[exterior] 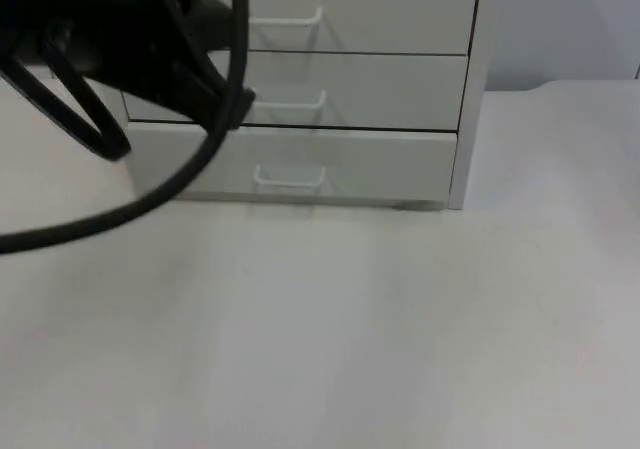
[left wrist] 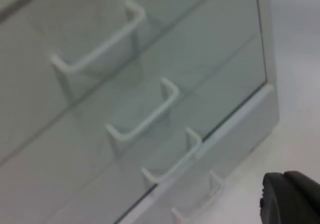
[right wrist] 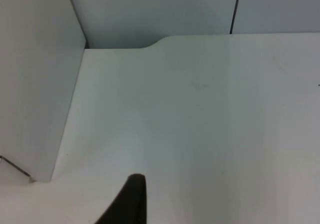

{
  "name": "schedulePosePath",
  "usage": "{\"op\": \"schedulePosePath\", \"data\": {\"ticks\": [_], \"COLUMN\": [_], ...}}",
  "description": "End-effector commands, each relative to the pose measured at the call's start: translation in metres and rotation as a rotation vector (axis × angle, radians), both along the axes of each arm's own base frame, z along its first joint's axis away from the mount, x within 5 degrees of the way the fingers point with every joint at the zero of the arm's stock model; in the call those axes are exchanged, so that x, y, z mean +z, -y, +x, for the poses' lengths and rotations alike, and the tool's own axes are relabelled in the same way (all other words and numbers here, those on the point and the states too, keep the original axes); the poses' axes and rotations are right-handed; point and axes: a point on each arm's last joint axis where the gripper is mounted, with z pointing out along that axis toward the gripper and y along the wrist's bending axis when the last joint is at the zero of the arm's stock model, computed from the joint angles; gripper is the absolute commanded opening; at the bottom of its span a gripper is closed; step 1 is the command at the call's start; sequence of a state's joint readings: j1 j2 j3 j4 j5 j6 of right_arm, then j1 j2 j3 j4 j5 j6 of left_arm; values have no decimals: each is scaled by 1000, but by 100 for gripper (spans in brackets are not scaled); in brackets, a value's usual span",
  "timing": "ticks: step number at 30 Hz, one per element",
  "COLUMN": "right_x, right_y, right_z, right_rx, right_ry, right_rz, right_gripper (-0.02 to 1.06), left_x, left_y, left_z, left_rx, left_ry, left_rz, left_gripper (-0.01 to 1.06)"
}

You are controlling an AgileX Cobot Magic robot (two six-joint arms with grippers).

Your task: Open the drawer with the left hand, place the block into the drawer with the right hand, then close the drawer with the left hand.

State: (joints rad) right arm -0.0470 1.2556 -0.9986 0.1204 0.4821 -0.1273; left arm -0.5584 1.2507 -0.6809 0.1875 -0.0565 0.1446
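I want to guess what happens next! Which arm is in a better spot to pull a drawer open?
Probably the left. Its arm hangs right in front of the drawer handles, and its camera looks straight at them. The right gripper waits beside the cabinet, over bare table.

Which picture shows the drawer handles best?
The left wrist view: four white handles run close along the drawer fronts. The top view shows three handles from farther off, the left arm reaching in beside them. The right wrist view shows the cabinet's side and table.
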Motion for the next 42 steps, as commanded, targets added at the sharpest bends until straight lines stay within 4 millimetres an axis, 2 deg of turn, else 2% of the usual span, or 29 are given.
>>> {"op": "schedulePosePath", "data": {"ticks": [1,6,11,12,16,21,31,42], "right_x": [0,0,0,0,0,0,0,0], "right_y": [0,0,0,0,0,0,0,0], "right_z": [0,0,0,0,0,0,0,0], "right_rx": [2,2,1,1,1,1,1,2], "right_ry": [6,6,10,10,10,10,9,6], "right_rz": [-5,-5,-6,-6,-6,-6,-5,-5], "right_gripper": [105,105,105,105,105,105,105,105], "left_x": [13,34,65,65,94,109,137,149], "left_y": [-2,-10,-46,-46,-69,-84,-90,-98], "left_z": [-3,-12,-18,-18,-29,-37,-52,-68], "left_rx": [10,27,234,234,352,386,311,331], "left_ry": [31,62,40,40,47,71,241,324], "left_rz": [-45,-74,-143,-143,-324,-370,-240,-240], "left_gripper": [0,0,0,0,0,0,0,0]}}
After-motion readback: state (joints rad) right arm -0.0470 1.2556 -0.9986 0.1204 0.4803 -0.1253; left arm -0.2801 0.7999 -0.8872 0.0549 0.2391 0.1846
